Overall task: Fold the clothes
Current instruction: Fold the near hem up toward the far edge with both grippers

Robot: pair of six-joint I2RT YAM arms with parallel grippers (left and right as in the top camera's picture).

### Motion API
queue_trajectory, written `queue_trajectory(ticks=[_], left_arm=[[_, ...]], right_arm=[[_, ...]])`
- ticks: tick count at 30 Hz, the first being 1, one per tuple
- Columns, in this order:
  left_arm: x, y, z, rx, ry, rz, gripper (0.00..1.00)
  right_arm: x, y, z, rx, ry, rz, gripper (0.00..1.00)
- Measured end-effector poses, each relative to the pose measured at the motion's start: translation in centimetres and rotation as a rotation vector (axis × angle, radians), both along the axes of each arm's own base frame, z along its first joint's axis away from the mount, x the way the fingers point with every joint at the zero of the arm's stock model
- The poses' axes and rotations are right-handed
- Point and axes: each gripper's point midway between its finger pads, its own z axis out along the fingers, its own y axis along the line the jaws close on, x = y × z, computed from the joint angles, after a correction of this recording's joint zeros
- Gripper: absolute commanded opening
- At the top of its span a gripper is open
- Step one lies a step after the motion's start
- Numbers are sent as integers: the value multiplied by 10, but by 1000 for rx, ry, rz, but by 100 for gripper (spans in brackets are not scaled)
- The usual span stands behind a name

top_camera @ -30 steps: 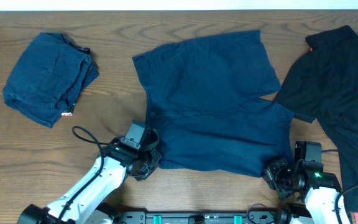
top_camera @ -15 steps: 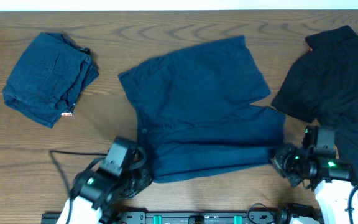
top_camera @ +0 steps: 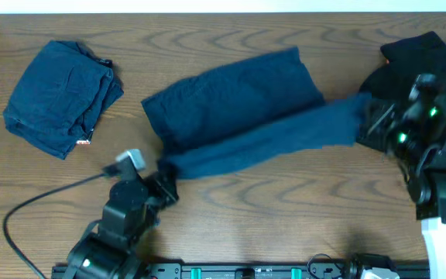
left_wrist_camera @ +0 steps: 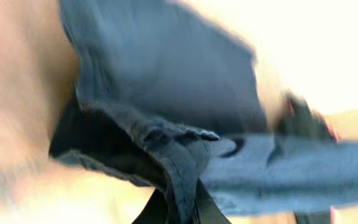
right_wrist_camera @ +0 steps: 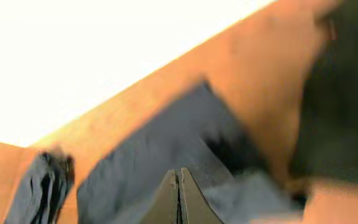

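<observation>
Over the counter (top_camera: 285,201), limp navy shorts (top_camera: 238,101) sag between left pincer (top_camera: 166,175) and right pincer (top_camera: 366,116), both clamped on hem corners.

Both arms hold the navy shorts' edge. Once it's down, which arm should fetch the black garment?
Right. The black garment lies beside the right end effector; the left end effector grips the far end of the navy shorts.

Mid-table: navy shorts (top_camera: 235,97), near edge lifted and stretched as a long band across the rest. Far left: folded navy garment (top_camera: 60,97). Far right: crumpled black garment (top_camera: 410,50).
</observation>
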Motion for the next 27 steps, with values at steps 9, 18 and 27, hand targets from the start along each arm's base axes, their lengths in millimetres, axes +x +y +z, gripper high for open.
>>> queue_trajectory(ticks=[9, 18, 27], left_arm=[[104, 36, 14, 72, -181, 254, 6], [119, 33, -61, 88, 36, 173, 6], [93, 34, -84, 113, 177, 146, 6]], right_arm=[[98, 38, -26, -54, -51, 99, 2], [69, 70, -124, -56, 333, 184, 43], [61, 96, -206, 10, 591, 158, 49]])
